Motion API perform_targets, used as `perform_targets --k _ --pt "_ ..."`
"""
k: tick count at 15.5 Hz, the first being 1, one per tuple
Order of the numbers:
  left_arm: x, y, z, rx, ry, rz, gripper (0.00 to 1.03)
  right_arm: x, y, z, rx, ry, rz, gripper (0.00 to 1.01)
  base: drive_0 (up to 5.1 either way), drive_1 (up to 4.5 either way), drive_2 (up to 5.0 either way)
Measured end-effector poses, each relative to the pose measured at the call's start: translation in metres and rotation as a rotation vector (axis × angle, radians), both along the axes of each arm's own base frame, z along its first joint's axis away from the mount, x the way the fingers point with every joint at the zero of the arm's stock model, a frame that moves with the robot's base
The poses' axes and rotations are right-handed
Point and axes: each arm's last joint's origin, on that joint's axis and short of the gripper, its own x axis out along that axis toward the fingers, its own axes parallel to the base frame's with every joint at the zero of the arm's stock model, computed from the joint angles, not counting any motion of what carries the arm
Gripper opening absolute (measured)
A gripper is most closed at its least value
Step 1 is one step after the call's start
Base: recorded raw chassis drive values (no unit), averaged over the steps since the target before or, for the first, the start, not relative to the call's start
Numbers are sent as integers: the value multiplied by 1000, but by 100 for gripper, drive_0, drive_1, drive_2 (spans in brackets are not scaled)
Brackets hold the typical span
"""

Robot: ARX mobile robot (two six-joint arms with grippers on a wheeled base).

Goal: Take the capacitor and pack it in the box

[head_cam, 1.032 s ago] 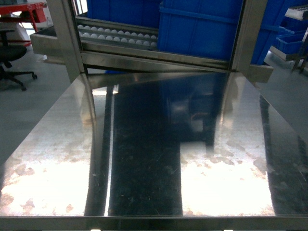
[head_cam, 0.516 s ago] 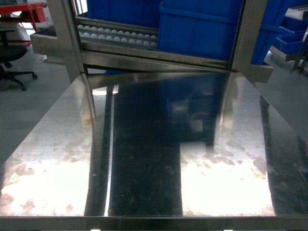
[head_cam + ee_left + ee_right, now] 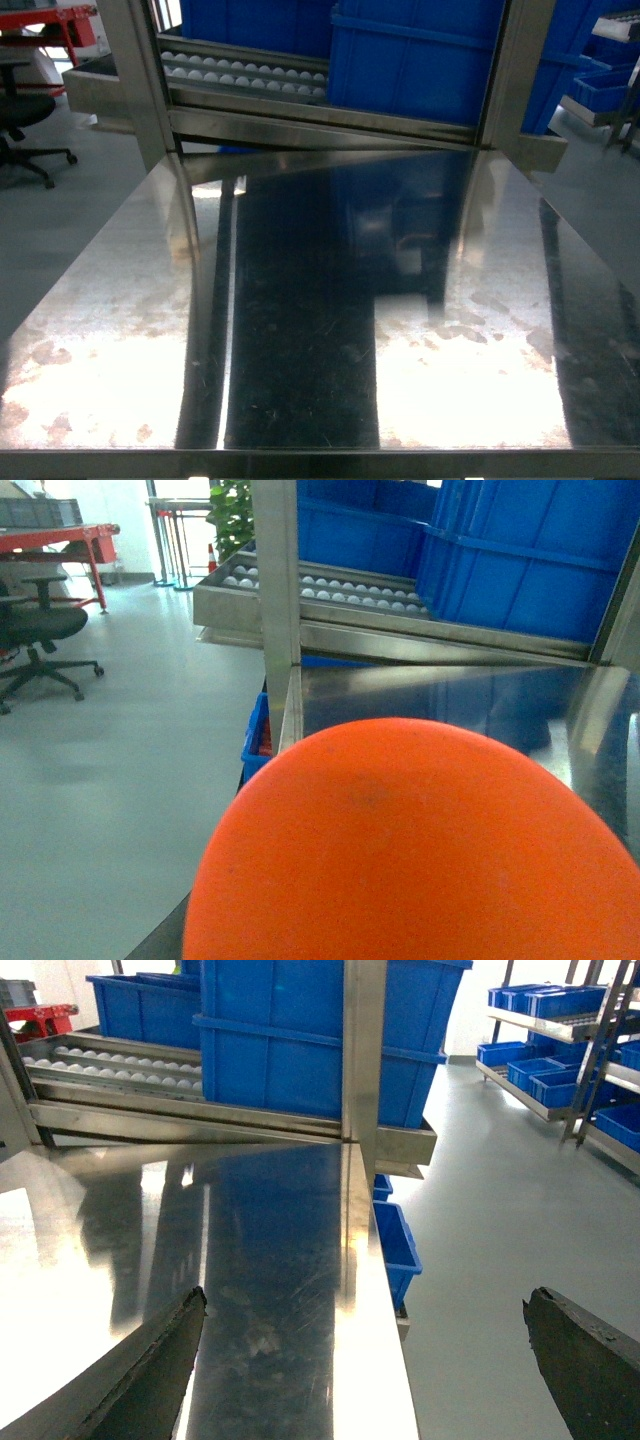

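Steel table (image 3: 300, 330); right pincer (image 3: 365, 1360) wide apart, empty, low over its edge; left pincer holding a big orange round thing.

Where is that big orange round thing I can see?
The orange round thing fills the bottom of the left wrist view, close to the camera, in front of the steel table.

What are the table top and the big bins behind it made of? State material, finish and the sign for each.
Table top: likely stainless steel, polished; it mirrors the rack and lights, with fine scratches.
Big bins: apparently moulded plastic, uniform blue, semi-gloss, with ribbed rims.
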Motion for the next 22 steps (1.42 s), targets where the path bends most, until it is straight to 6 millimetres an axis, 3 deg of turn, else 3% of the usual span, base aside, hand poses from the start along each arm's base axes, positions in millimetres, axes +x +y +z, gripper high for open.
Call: perform_targets --k 22 --pt "0 0 0 0 0 1 43 0 0 0 0 0 0 98 0 0 0"
